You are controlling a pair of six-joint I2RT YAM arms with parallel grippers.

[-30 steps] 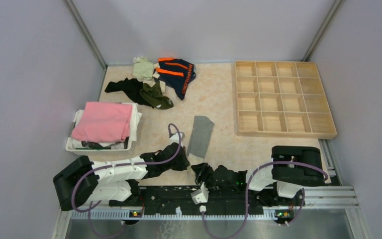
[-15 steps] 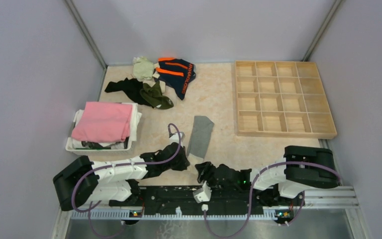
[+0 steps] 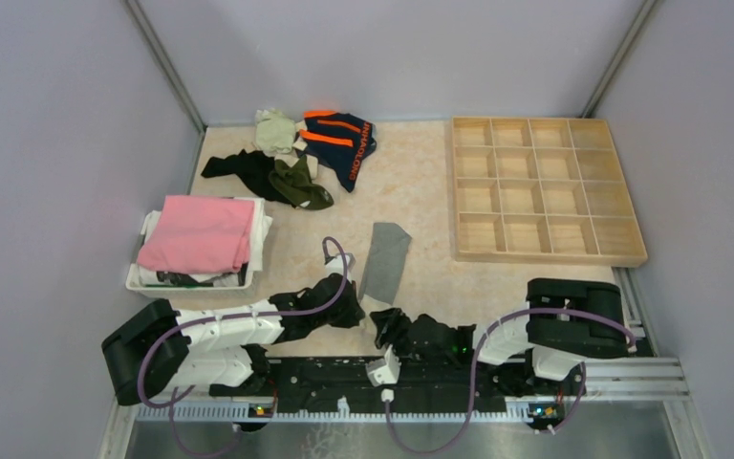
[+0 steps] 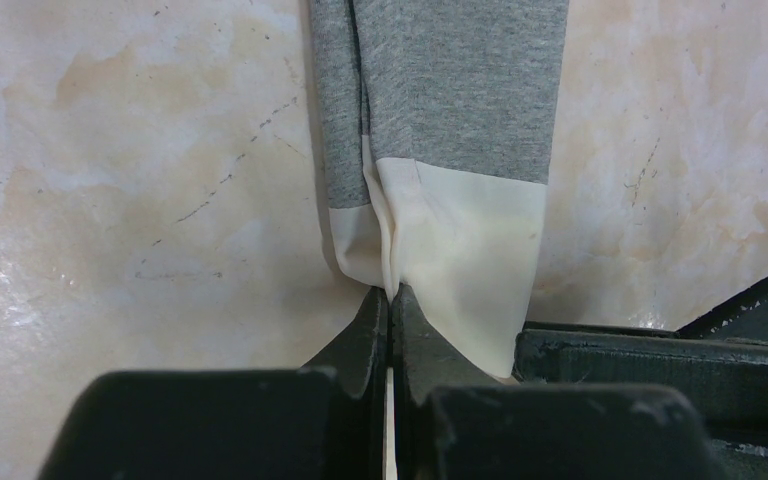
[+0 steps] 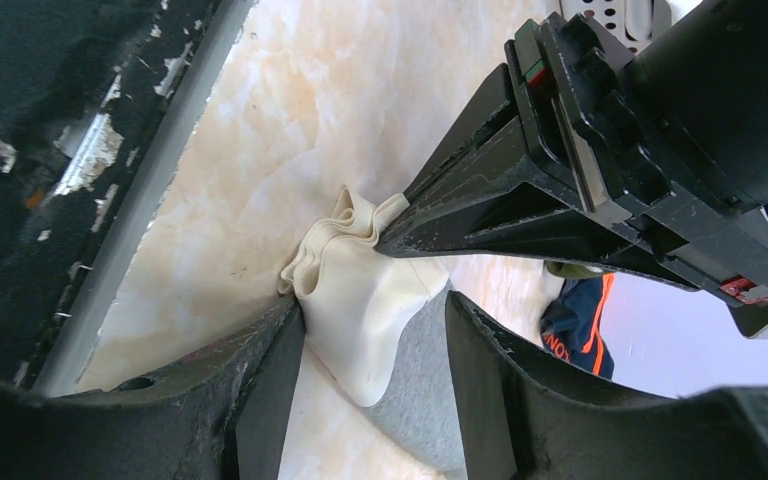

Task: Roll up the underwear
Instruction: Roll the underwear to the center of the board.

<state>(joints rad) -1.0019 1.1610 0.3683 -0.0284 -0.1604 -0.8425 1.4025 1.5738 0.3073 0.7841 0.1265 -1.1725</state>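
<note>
Rolling has not really begun, as far as I can judge. The grey underwear (image 3: 385, 260) lies flat on the worktop (image 3: 420, 182) as a long narrow strip, in the middle, just in front of both arms, and I see no turn in it yet. Its cream waistband (image 4: 460, 250) is the near end. My left gripper (image 4: 390, 300) is fully closed and pinches this waistband near its left edge, so the cloth bunches into small pleats at the tips. My right gripper (image 5: 372, 310) is open, with its fingers well apart, and it holds nothing. The fingers stand on either side of the same waistband, and one seems to touch the cloth. I judge the step in hand is to take the near end with both grippers; the first turn is still to do.

The other underwear (image 3: 296, 158) waits in a loose pile at the far left of the worktop, among it a navy pair (image 3: 339, 143) with orange stripes and an olive one (image 3: 301, 184). None is rolled. The wooden tray (image 3: 547, 256) on the right has no underwear in its compartments.

Compared with one second ago, almost nothing differs. The strip and the left arm are in the same place. Only the right arm swung its elbow a little outward half a second ago and is now back.
</note>
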